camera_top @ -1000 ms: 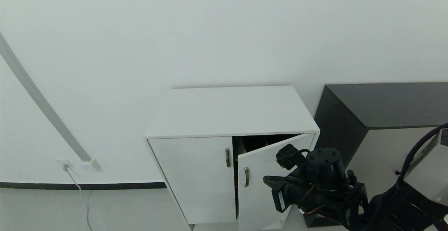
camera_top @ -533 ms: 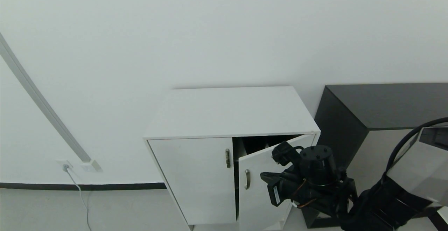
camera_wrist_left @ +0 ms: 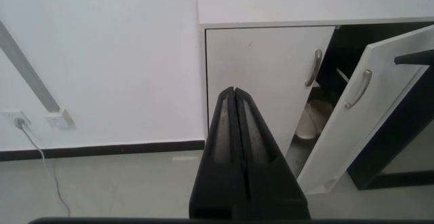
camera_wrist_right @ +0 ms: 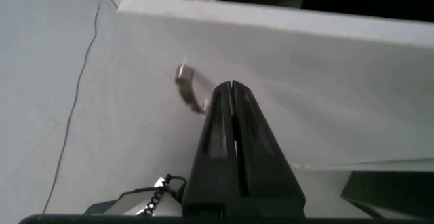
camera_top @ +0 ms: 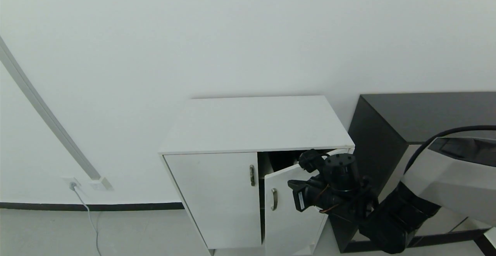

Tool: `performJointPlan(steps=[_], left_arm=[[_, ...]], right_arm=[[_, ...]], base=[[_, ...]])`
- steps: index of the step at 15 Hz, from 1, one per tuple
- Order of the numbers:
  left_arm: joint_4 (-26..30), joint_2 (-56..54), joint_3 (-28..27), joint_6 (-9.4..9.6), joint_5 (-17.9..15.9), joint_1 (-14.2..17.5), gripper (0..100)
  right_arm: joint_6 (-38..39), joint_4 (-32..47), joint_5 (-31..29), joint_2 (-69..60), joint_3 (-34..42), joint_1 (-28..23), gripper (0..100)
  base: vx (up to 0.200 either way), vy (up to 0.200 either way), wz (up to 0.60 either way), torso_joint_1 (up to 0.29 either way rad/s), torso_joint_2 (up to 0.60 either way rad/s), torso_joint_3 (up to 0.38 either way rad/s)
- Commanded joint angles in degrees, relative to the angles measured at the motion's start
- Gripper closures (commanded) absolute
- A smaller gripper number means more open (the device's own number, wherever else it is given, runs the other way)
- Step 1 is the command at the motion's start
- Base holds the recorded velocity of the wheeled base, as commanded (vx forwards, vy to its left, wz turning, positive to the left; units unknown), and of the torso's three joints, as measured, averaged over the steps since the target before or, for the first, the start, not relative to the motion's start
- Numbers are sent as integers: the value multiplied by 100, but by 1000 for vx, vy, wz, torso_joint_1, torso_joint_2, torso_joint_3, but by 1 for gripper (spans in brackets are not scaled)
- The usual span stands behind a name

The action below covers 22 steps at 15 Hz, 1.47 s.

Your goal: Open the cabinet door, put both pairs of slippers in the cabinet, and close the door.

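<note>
Seeing my right gripper [camera_wrist_right: 232,87] with jaws pressed together, empty, before the ajar white cabinet door [camera_wrist_right: 325,61], its curved metal handle [camera_wrist_right: 189,89] just beside them; left gripper [camera_wrist_left: 234,90] likewise.

White wall [camera_top: 248,35] across back. Grey trunking [camera_top: 42,108] runs diagonally down wall at left, ending at pale box [camera_top: 101,183] low on wall. Socket [camera_top: 71,180] just beside box, on its left; plug [camera_top: 72,186] in it, white cable [camera_top: 91,221] hanging down past black skirting [camera_top: 89,206] onto pale grey floor [camera_top: 128,232]. Skirting runs level along wall foot. Black unit [camera_top: 426,112] at right against wall: dark top and side, lighter front panel, dark rail at base
</note>
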Motion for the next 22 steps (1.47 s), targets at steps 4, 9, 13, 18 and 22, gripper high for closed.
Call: performJointPlan(steps=[4, 9, 13, 18, 22], left_arm=[[-1, 7, 5, 2, 2, 1, 100], [-1, 7, 5, 2, 2, 1, 100], [-1, 7, -4, 2, 2, 1, 100], [-1, 7, -4, 2, 2, 1, 100], [-1, 7, 5, 2, 2, 1, 100]], right_arm=[[2, 4, 6, 570, -616, -223, 100], [2, 13, 6, 913, -1002, -355, 100], [2, 22, -3, 1229, -1415, -416, 100], [2, 382, -3, 1361, -1908, -452, 100], [2, 391, -3, 1379, -1916, -487, 100]], base=[[0, 0, 0, 0, 0, 0], [0, 0, 0, 0, 0, 0], [0, 0, 0, 0, 0, 0], [0, 0, 0, 0, 0, 0], [0, 0, 0, 0, 0, 0]])
